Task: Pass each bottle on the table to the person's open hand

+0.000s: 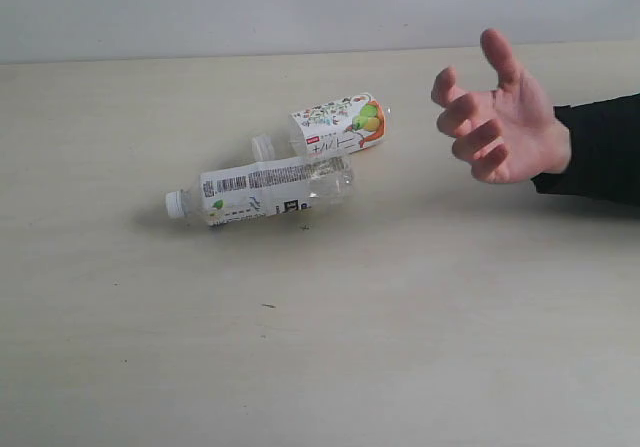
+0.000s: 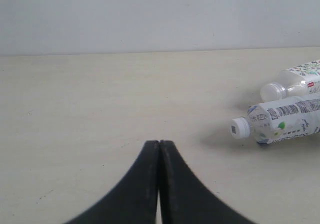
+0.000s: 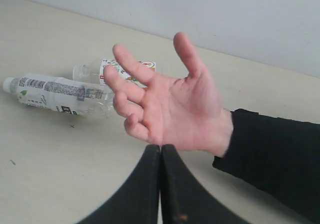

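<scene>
Two clear bottles lie on their sides on the table [image 1: 300,367], touching. The nearer one [image 1: 262,190] has a white barcode label and a white cap pointing left; it shows too in the left wrist view [image 2: 280,121] and the right wrist view [image 3: 57,93]. Behind it lies the bottle with the green-orange fruit label [image 1: 335,127] [image 2: 295,81] [image 3: 95,69]. The person's open hand [image 1: 497,117] [image 3: 170,106] hovers empty at the right, fingers spread, black sleeve behind. My left gripper [image 2: 159,143] is shut and empty, well apart from the bottles. My right gripper [image 3: 161,147] is shut and empty, well back from the hand.
A pale wall [image 1: 300,7] runs along the table's far edge. A few tiny dark specks [image 1: 268,306] dot the tabletop in front of the bottles. Neither arm shows in the exterior view.
</scene>
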